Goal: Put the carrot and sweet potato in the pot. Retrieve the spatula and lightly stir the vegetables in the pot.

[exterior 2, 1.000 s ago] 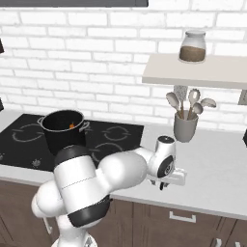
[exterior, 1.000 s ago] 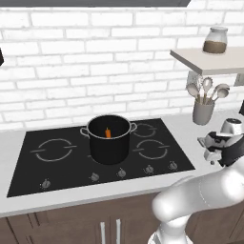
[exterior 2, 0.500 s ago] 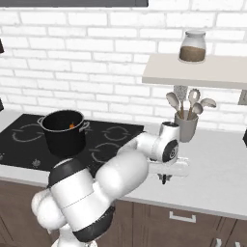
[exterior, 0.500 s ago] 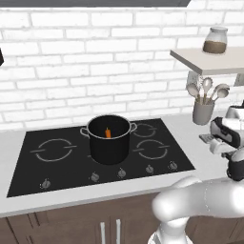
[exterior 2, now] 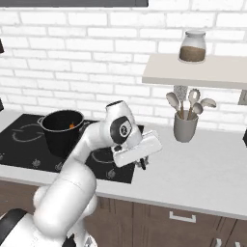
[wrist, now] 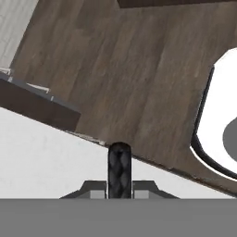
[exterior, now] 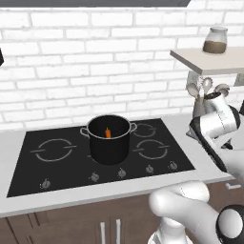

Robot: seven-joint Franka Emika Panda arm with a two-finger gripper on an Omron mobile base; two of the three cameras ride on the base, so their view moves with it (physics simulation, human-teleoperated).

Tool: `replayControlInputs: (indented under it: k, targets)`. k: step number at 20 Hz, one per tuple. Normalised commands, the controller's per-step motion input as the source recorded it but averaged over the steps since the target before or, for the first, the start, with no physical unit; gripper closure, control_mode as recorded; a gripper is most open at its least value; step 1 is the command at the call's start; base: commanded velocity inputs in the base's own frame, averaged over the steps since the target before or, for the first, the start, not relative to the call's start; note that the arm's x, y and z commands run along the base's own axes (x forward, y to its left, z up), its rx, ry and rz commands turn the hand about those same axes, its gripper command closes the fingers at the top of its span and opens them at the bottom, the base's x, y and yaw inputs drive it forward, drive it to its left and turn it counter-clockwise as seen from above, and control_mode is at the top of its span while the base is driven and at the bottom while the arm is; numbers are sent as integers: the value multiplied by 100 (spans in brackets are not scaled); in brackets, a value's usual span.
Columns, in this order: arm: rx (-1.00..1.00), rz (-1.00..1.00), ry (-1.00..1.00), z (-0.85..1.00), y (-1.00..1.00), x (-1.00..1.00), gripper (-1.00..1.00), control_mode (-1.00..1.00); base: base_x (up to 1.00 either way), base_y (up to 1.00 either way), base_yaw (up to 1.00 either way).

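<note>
The black pot [exterior: 108, 143] stands in the middle of the cooktop, and the bright orange carrot [exterior: 107, 132] lies inside it. From the right base view the pot [exterior 2: 61, 131] sits at the left with a bit of carrot [exterior 2: 71, 126] showing over its rim. My gripper [exterior 2: 141, 163] hovers over the cooktop's right edge, just above the counter. In the hand view my gripper [wrist: 119, 189] is shut on a thin black textured handle, the spatula [wrist: 119, 166]; its head is hidden. The sweet potato is out of view.
A grey utensil holder [exterior 2: 185, 128] with pale spoons stands on the counter at the back right, under a shelf [exterior 2: 202, 72] carrying a glass jar [exterior 2: 193, 47]. The hand view looks past the counter edge [wrist: 92, 139] down to the wooden floor.
The jaws have closed on the black handle. The hand has risen off the counter and swung left toward the cooktop.
</note>
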Motion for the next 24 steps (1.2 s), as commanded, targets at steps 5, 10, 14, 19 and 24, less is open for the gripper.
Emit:
replayControlInputs:
  k: [5,10,14,19,24]
  targets:
    - [-34,45,-15,100,50,-21,100,-100,0,0,0]
    - [-29,53,-7,100,15,1,100,-100,0,0,0]
    - [-34,52,-8,97,6,-1,100,-100,0,0,0]
    - [-46,46,-3,72,19,-10,100,-100,0,0,0]
    - [-46,38,5,78,54,-4,100,-100,0,0,0]
